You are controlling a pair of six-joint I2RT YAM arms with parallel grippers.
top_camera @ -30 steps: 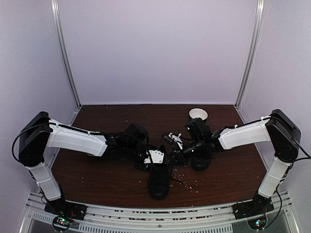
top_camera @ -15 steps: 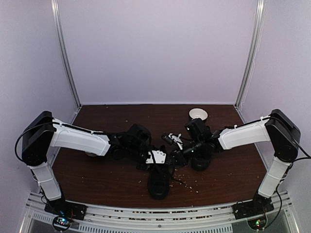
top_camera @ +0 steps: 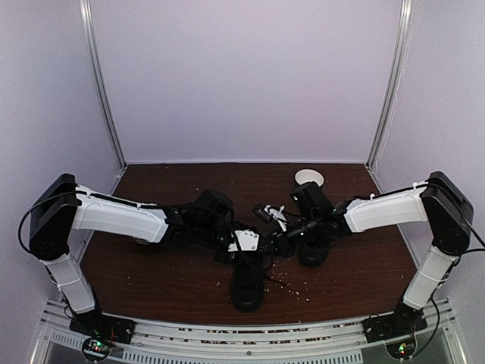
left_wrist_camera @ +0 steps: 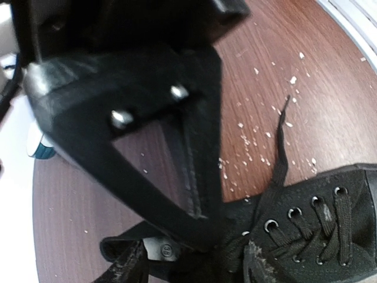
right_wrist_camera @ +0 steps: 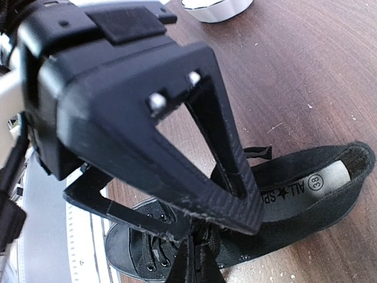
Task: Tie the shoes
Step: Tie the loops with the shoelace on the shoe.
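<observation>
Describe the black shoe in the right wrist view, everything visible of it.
The shoe is an all-black low-top sneaker, canvas by its look, resting sole down on the brown table, with its heel to the right and its toe at lower left. Its open top shows a pale insole label with a star and 38. Black laces cross its front, and the shut right gripper pinches strands of them above it.

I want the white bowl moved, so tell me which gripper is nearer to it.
Right. The right gripper hangs on the near side of the white bowl; the left gripper is farther, left of it, over the near shoe.
</observation>
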